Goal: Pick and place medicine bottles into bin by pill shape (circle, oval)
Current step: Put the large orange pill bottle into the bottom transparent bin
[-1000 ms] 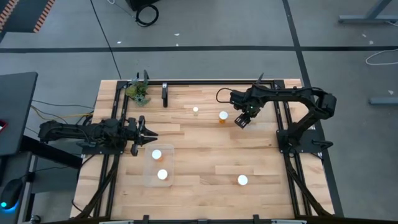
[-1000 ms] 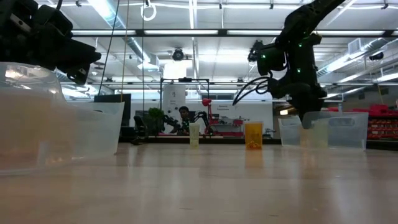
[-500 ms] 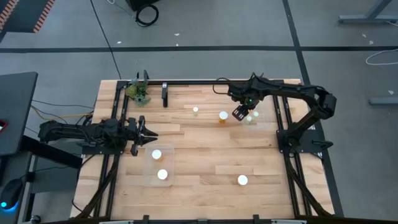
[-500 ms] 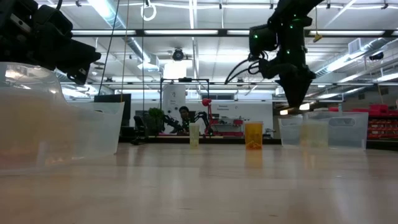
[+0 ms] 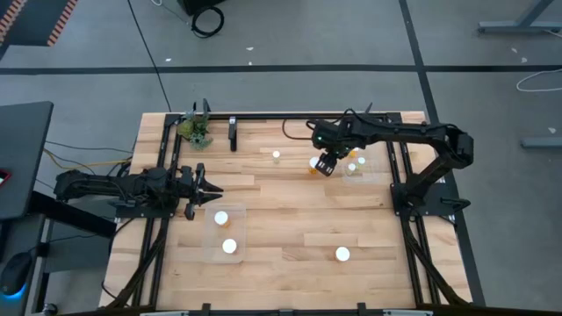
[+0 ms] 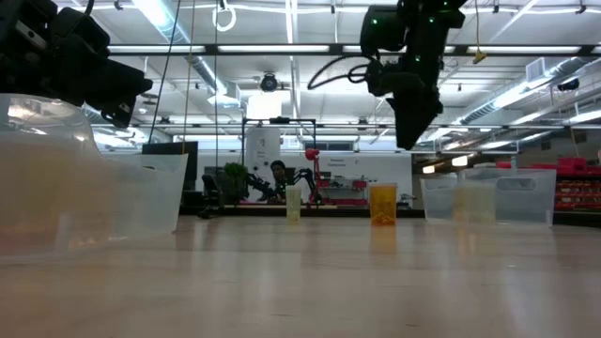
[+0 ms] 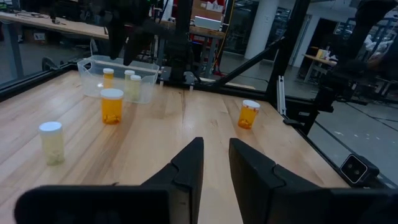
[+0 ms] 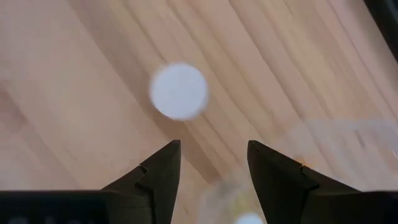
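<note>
Small amber medicine bottles with white caps stand on the wooden table. An orange one [image 5: 315, 163] [image 6: 382, 204] and a pale one [image 5: 276, 155] stand at the far middle, and a third [image 5: 342, 254] stands near the front edge. My right gripper [image 5: 325, 164] [image 6: 413, 141] hangs open, pointing down. It is just right of the orange bottle, whose cap [image 8: 179, 91] shows ahead of the fingers, and it holds nothing. Close to the left edge, my left gripper [image 5: 215, 191] [image 7: 216, 165] points level across the table with a narrow gap between its fingers.
A clear bin [image 5: 367, 173] [image 7: 93, 64] at the far right holds a few bottles [image 5: 352, 167]. Another clear bin [image 5: 211, 250] at the near left holds two bottles [image 5: 221, 218]. A small green plant [image 5: 195, 130] and a black post [image 5: 233, 133] stand at the far left edge.
My right gripper has risen from the right bin and gone toward the table's left, and now stands above and beside the orange bottle. It has stayed open. The bottles in that bin, hidden under it before, now show.
</note>
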